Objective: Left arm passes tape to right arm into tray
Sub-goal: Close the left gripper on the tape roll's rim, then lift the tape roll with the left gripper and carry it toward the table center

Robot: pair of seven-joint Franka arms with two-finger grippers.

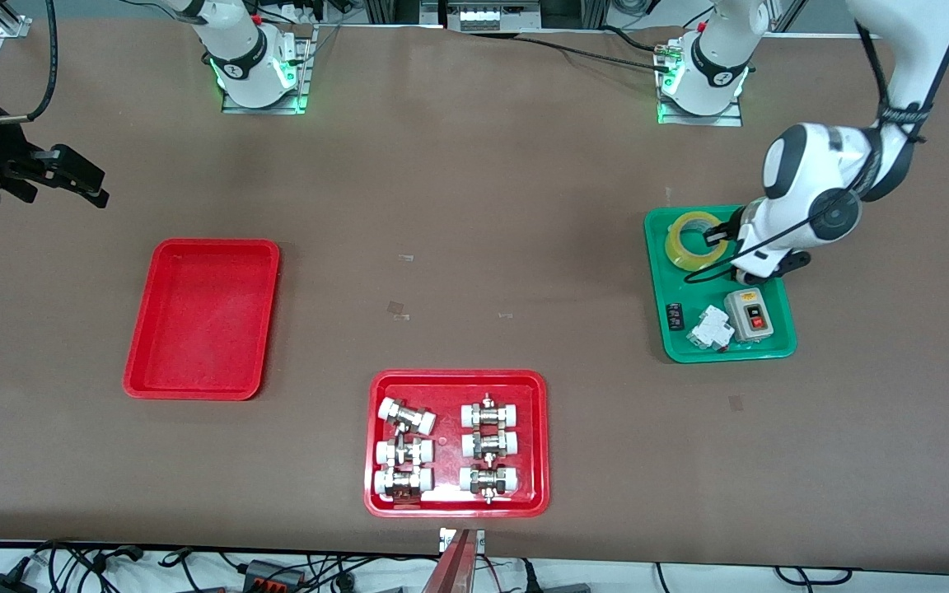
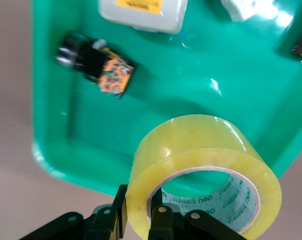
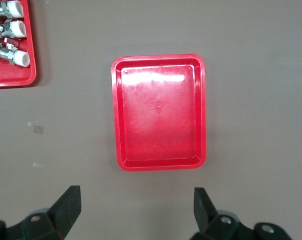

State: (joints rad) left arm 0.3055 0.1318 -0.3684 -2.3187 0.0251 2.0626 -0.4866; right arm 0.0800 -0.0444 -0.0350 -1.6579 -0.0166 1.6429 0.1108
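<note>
The yellow tape (image 1: 677, 249) is in the green tray (image 1: 771, 350), at the end farther from the front camera. My left gripper (image 1: 717, 235) is shut on the roll's wall, one finger inside the core and one outside. The left wrist view shows the tape (image 2: 200, 145) pinched in the gripper (image 2: 141, 212) over the green tray (image 2: 91, 145). My right gripper (image 1: 83, 177) is open and empty, up over the table at the right arm's end. The plain red tray (image 1: 203, 317) lies empty on the table. In the right wrist view it (image 3: 160, 115) lies ahead of the open gripper (image 3: 136, 200).
The green tray also holds a grey switch box (image 1: 748, 315), a white breaker (image 1: 709, 329) and a small black part (image 1: 674, 316). A second red tray (image 1: 458, 379) with white-capped metal fittings sits mid-table, nearest the front camera.
</note>
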